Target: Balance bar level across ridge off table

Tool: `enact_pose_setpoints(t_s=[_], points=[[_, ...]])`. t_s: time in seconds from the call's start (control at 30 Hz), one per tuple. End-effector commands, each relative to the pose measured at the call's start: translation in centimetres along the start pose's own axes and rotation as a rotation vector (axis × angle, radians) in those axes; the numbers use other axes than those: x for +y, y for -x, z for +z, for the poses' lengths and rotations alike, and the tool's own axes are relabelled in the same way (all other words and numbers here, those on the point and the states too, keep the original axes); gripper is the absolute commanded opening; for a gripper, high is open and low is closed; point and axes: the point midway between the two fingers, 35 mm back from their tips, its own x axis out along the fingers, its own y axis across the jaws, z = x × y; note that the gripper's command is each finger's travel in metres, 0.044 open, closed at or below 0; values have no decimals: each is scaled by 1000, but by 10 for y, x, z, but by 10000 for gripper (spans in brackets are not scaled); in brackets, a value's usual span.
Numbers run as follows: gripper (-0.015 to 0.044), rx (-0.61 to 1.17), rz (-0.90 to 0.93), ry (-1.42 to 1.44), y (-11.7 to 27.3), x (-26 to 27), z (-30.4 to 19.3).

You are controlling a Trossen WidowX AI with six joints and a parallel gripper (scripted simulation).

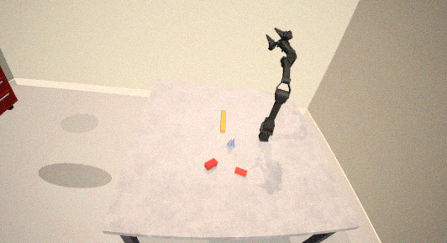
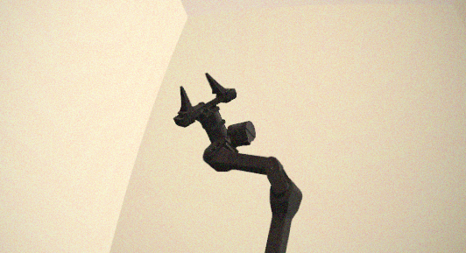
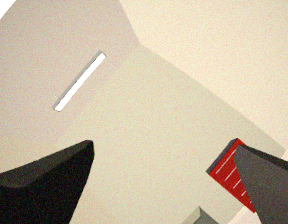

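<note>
The orange bar (image 1: 223, 121) lies flat on the table (image 1: 176, 197), beyond the ridge in the top view. The small pale blue ridge (image 1: 230, 144) stands on the table near the middle, with nothing resting on it. The bar and ridge are apart. My gripper (image 1: 270, 32) (image 2: 194, 80) (image 3: 167, 151) is open and empty, raised high above the table on the upright arm, far from both. The bar and ridge do not show in the exterior view or the wrist view.
A red block (image 1: 211, 164) lies on the near side of the ridge, to its left. A second, flatter red block (image 1: 240, 171) lies to its right. The arm's base (image 1: 264, 135) stands right of the ridge. A red cabinet (image 1: 5, 92) (image 3: 230, 172) stands away from the table.
</note>
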Motion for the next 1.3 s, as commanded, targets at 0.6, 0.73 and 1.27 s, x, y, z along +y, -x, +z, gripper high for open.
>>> enact_pose_setpoints(t_s=[0.6, 0.73, 1.27], points=[[315, -112, 6, 150, -23, -47, 27], [315, -136, -11, 184, -28, -62, 31], [315, -188, -142, 339, -51, -127, 34]])
